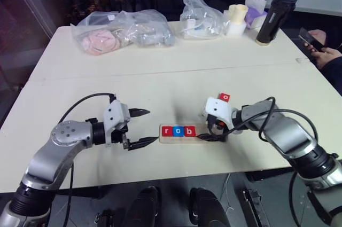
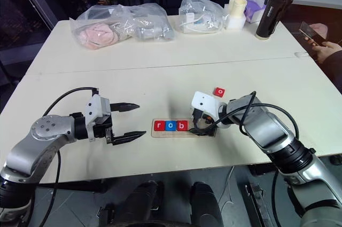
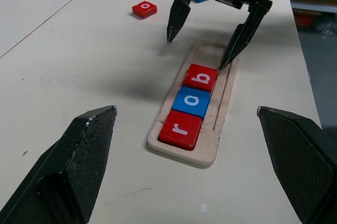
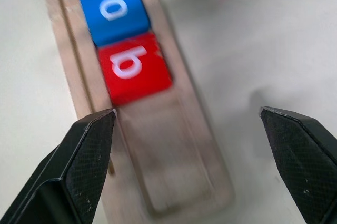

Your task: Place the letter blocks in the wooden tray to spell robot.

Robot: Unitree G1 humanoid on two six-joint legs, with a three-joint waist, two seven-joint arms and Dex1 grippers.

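With r, o, b seated in the wooden tray (image 1: 184,132) at frame centre, the empty right end effector (image 1: 214,133), fingers apart, next needs the red o block (image 1: 225,97) just above-right.

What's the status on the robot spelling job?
Left gripper open, empty, beside tray. Right gripper open, empty, over the wooden tray's free end. Blocks r, o, b seated; red o loose on table. Nothing blocking.

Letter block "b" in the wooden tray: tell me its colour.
Red, with a white letter; the square "b" block shows best in the right wrist view.
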